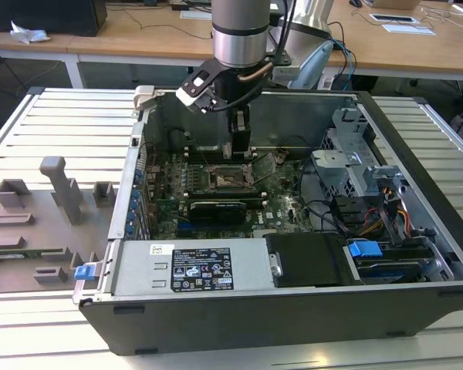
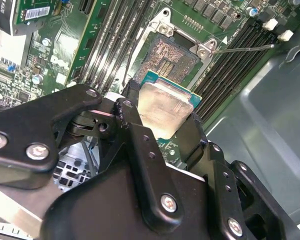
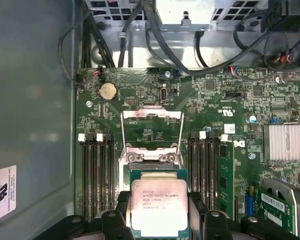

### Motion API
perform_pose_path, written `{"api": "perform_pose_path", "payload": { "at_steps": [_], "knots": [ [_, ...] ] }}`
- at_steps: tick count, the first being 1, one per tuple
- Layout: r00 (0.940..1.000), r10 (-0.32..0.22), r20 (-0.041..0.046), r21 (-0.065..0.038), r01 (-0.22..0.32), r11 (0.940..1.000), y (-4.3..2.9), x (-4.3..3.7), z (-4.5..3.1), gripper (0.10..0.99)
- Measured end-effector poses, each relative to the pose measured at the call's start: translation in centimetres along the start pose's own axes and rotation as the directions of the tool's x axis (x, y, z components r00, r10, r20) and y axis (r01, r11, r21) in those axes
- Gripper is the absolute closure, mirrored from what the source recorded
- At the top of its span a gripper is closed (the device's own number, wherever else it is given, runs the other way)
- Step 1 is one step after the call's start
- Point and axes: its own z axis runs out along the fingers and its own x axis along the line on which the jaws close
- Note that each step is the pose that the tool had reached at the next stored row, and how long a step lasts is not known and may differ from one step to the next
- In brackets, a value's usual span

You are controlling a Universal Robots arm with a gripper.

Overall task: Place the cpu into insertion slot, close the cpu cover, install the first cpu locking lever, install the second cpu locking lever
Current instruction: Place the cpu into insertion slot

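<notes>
Black two-finger hand [image 2: 160,120] clamped on small square silver-topped cpu [image 2: 166,104], just above black-framed square insertion slot [image 2: 166,59]. Thin silvery cpu cover [image 3: 151,131] hinged open. Risk: chip slipping or tilting in grip lands skewed, damages slot.

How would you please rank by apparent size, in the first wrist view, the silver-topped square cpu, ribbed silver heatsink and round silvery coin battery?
1. cpu, though nearest the camera
2. heatsink
3. coin battery
</notes>
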Motion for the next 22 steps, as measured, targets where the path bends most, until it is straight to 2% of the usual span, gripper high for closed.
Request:
{"api": "perform_pose_path", "payload": {
  "at_steps": [5, 9, 11, 13, 15, 17, 22],
  "knots": [
    [0.999, 0.044, 0.0074, -0.001, -0.044, 0.999, 0.0, 0.0, 0.0, 0.545],
    [0.9958, 0.09, 0.0168, -0.001, -0.09, 0.9959, 0.0, 0.0, 0.0, 0.545],
    [0.9949, 0.099, 0.018, -0.002, -0.099, 0.9951, 0.0, 0.0, 0.0, 0.545],
    [0.9968, 0.078, 0.0157, -0.001, -0.078, 0.9969, 0.0, 0.01, 0.01, 0.545],
    [0.9998, 0.019, 0.0107, -0.001, -0.019, 0.9998, 0.0, 0.0, 0.02, 0.545],
    [0.9995, -0.03, 0.0066, -0.001, 0.03, 0.9996, 0.0, 0.0, 0.02, 0.545],
    [0.9995, -0.032, 0.0064, -0.001, 0.032, 0.9995, 0.0, 0.0, 0.02, 0.545]
  ]
}}
